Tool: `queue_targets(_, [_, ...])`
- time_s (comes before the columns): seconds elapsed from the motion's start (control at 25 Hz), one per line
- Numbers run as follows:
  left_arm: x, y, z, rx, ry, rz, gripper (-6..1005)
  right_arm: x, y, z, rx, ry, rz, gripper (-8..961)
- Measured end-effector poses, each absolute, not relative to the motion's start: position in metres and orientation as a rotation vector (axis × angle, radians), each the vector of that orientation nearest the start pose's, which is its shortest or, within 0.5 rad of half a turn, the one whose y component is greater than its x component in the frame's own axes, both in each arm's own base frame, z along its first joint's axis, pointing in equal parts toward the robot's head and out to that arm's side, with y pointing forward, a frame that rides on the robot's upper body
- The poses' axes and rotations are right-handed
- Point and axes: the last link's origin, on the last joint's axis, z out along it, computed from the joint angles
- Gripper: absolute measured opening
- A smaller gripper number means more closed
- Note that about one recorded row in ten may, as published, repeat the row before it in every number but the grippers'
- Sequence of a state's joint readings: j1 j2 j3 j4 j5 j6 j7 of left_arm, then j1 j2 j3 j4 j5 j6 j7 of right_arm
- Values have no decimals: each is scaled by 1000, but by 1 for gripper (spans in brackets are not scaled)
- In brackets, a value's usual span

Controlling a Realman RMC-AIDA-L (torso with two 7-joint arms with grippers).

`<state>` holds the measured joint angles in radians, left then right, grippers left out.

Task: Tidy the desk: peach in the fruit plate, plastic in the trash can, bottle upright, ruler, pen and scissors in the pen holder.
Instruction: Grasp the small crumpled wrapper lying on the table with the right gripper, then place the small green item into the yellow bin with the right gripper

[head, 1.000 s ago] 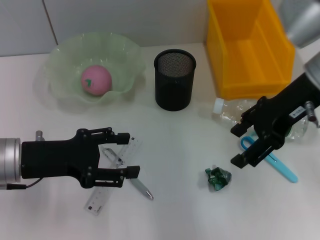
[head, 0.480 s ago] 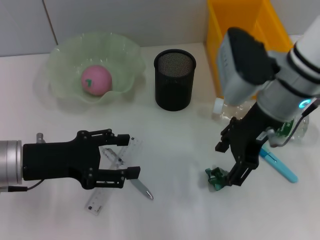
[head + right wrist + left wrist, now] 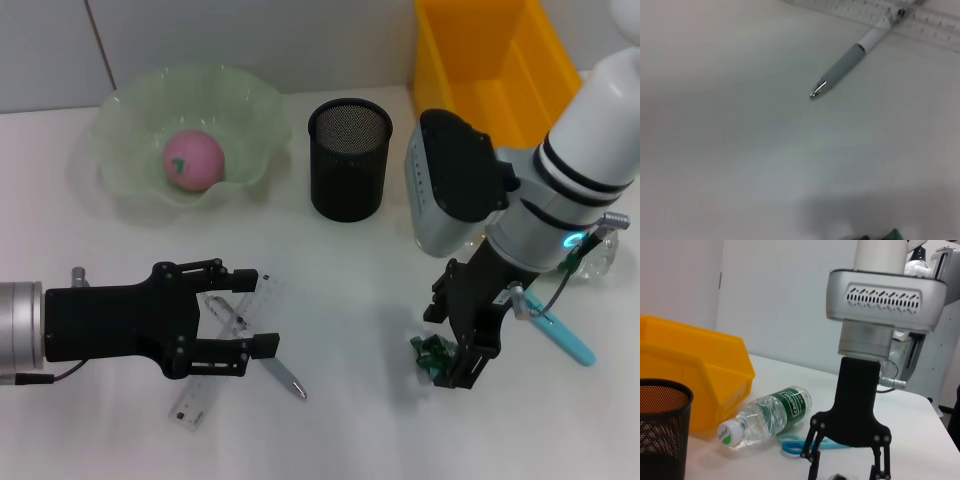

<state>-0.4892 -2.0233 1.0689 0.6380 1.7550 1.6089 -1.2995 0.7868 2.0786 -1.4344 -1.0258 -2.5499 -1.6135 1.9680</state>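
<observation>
The right gripper (image 3: 450, 352) is down at the crumpled green plastic (image 3: 432, 356), at about five o'clock on the desk (image 3: 360, 420); its fingers are spread, one on either side of the wad, and nothing is pinched yet, as far as I can judge; the step in hand looks to be picking up this scrap for the trash can (image 3: 497, 80), which stands at one o'clock, well apart; to do it well, the fingers should settle low enough to straddle the bulk of the wad rather than a loose edge, close gently, since crumpled film slips and springs, and lift straight up before swinging toward one o'clock; the scissors (image 3: 556, 325) lie just beside the gripper at its three o'clock and the bottle (image 3: 767, 415) lies on its side beyond them, so the lift should stay clear of both; the left gripper (image 3: 232, 315) hangs spread above the ruler (image 3: 222, 350) and pen (image 3: 270, 362) at seven o'clock, gripping neither; the peach (image 3: 193, 159) already sits in the fruit plate (image 3: 130, 110) at eleven o'clock; the pen holder (image 3: 348, 160) stands at twelve o'clock with nothing showing inside
</observation>
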Motion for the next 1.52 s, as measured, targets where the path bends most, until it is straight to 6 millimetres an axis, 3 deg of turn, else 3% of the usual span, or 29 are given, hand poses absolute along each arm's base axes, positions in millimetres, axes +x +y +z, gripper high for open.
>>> queue_targets(0.52, [-243, 307, -18, -2955, -404, -744, 828, 180, 347, -51, -3076, 143, -815, 827])
queue_targets(0.72, [-243, 308, -17, -2954, -402, -745, 828, 180, 348, -51, -3070, 139, -811, 664])
queue_targets(0.92, [-243, 308, -17, -2954, -401, -743, 828, 179, 349, -51, -3066, 147, -806, 425])
queue_targets(1.2, [-243, 308, -16, -2954, -399, -740, 828, 177, 350, -50, -3062, 145, -793, 374])
queue_targets(1.4, [-243, 308, -16, -2955, -398, -739, 828, 160, 359, -25, -3016, 166, -664, 337])
queue_targets(1.48, [-243, 308, -16, -2955, -398, -739, 828, 151, 366, -4, -2965, 186, -563, 319])
queue_targets(1.52, [-243, 308, -16, -2955, -398, -739, 828, 145, 375, 19, -2895, 213, -469, 311])
